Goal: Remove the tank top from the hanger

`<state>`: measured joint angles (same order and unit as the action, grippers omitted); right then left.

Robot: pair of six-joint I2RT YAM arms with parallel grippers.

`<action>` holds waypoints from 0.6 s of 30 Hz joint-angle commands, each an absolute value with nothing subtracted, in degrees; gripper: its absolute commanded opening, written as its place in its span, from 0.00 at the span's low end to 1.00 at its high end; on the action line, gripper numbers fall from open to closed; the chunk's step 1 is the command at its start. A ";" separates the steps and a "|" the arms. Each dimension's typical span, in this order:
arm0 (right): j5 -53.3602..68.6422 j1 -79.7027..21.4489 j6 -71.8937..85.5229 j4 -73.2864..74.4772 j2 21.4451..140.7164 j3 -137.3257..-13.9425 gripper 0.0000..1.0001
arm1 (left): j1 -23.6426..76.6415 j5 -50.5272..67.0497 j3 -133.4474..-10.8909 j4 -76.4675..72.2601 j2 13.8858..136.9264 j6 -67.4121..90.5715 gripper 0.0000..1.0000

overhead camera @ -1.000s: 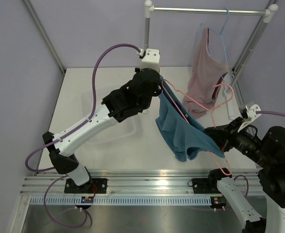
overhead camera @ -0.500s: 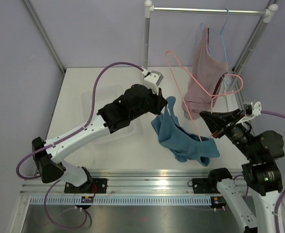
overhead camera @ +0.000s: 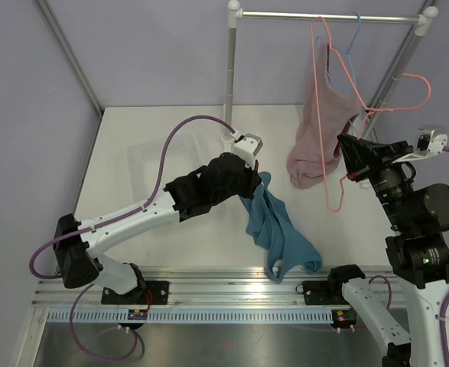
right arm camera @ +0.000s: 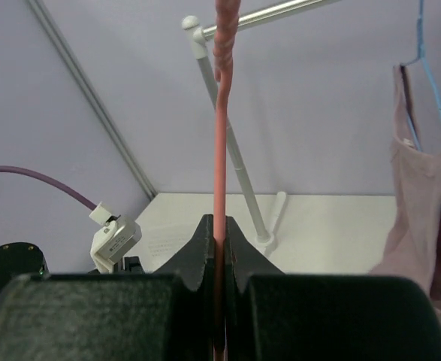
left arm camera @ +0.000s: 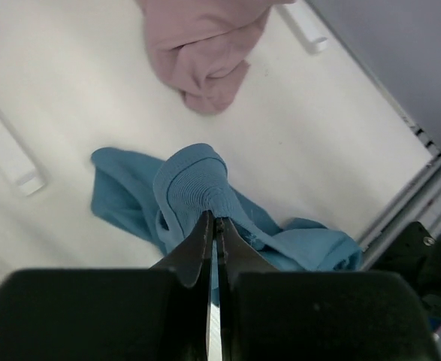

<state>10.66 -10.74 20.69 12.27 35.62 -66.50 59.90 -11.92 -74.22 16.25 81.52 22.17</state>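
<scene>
Hanging from left jaws shut on its fold, one tank top reaching the surface, one hanger clamped in right jaws, clearest at the wrist, one pink top, one blue hanger.

A: Top external: fixed high behind the arm bases, angled down across the white table toward the silver metal hanging rail.
B: Left wrist: close, aimed down on the teal-blue sleeveless cloth tank top. Right wrist: faces level-upward toward that rail. All three share the dusty-pink cloth top.
</scene>
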 commanded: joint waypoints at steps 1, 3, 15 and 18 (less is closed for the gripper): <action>5.02 -10.72 15.38 34.07 38.49 -72.15 0.00 | 59.77 -18.72 -76.38 18.10 82.88 24.08 0.00; 3.52 -10.64 14.15 35.68 39.02 -73.03 0.00 | 59.68 -19.24 -78.47 18.98 83.58 23.91 0.08; -5.71 -10.63 6.95 43.16 65.73 -97.81 0.00 | 59.76 -24.70 -85.97 35.24 75.16 22.94 0.99; -5.19 -10.63 5.45 42.45 73.37 -105.01 0.00 | 60.29 -24.26 -81.84 37.35 68.92 23.38 0.99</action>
<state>-3.42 -10.74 8.51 44.45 70.15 -97.80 59.72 -22.83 -84.31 35.05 74.70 22.61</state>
